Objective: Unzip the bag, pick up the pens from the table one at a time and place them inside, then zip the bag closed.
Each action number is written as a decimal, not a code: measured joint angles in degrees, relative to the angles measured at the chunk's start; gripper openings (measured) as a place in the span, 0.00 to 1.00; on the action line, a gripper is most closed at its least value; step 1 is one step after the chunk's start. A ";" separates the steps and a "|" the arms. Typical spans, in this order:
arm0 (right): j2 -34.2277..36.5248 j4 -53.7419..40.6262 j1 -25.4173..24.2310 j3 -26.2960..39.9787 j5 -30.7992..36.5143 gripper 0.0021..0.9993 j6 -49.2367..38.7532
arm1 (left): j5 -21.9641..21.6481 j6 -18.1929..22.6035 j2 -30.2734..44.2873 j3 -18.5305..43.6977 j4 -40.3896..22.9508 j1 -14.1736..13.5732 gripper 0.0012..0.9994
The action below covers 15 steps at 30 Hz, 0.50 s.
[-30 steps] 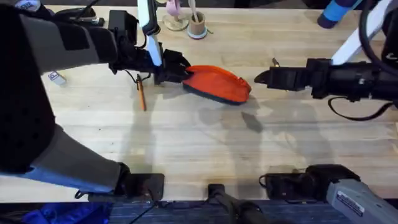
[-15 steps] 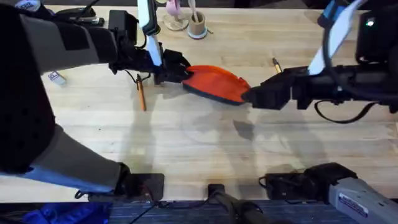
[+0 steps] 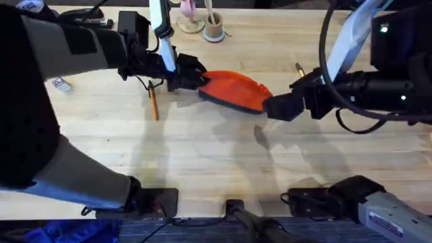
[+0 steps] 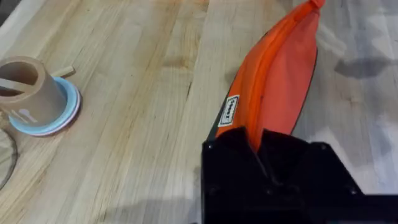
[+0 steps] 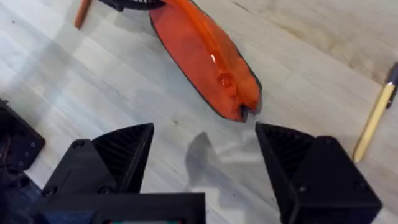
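On the table (image 3: 216, 162) lie one orange bag (image 3: 235, 90) and two pens (image 3: 153, 103) (image 3: 298, 68). Left gripper (image 3: 183, 75) pinches the bag's end; right gripper (image 5: 205, 149) hovers spread beside it.

We see the table (image 3: 202, 169), a pale butcher-block top. Near its middle lies the orange bag (image 3: 235, 90). An orange pen (image 3: 153, 102) lies toward the left edge, a yellow pen (image 3: 298, 68) toward the right. By the far edge stands a small round cup (image 3: 214, 29); a small white item (image 3: 61, 84) sits at left.
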 joint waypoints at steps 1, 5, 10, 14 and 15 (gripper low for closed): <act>0.00 0.19 0.00 0.00 0.11 1.00 0.00 | 0.00 0.00 0.00 0.00 0.00 0.00 0.04; 2.04 0.70 0.00 0.02 0.23 1.00 -0.02 | 0.00 0.02 0.00 0.00 0.02 0.00 0.04; 5.40 2.87 0.18 0.02 -1.02 1.00 -0.02 | 0.00 0.01 0.00 0.00 0.01 0.00 0.04; 7.69 6.67 0.71 0.02 -2.42 1.00 -0.02 | 0.00 0.02 0.00 0.00 0.02 0.00 0.04; 8.23 7.48 0.76 0.02 -2.74 1.00 -0.02 | 0.00 0.02 0.00 0.00 0.00 0.00 0.04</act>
